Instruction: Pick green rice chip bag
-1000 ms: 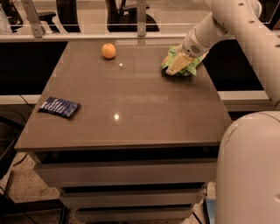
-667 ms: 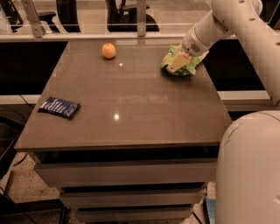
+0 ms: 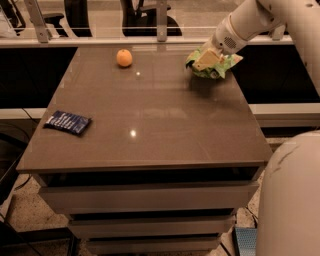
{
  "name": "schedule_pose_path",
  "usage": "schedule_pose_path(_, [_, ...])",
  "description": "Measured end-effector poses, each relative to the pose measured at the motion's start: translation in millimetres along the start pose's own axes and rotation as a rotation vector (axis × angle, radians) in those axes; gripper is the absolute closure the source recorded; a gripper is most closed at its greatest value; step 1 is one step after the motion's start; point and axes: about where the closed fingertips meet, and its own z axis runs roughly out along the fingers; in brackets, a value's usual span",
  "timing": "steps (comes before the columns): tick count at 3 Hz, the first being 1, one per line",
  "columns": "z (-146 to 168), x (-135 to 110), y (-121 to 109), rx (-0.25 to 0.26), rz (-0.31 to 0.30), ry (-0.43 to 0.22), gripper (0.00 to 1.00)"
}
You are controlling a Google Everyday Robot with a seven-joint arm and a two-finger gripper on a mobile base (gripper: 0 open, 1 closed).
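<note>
Camera view: the gripper (image 3: pixel 209 60) is over the far right corner of the table (image 3: pixel 150 130), clamped on the bag (image 3: pixel 222 67), green foil crumpling around it. The shadow beneath suggests the bag is just clear of the top, pinched high so it hangs free. The orange (image 3: pixel 124 57) sits well left of the gripper, and the packet (image 3: pixel 67 122) is farther left and nearer the camera.

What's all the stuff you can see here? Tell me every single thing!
table: one, brown, in the middle, drawers underneath
orange fruit: one, orange, far side of the table
dark blue packet: one, blue, flat near the left edge
green rice chip bag: one, bright green, far right corner
chairs: dark, behind the table, count unclear
robot arm: one, white, upper right
gripper: one, on the bag
robot body: white, lower right
</note>
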Motion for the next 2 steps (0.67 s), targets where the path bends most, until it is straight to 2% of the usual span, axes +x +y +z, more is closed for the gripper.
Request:
schedule_pose_path(1, [-23.3,-18.8,12.9,-0.033,0.005,-0.070,1.00])
schedule_pose_path(2, [-23.2,-18.8,12.9,-0.033,0.005,-0.070,1.00])
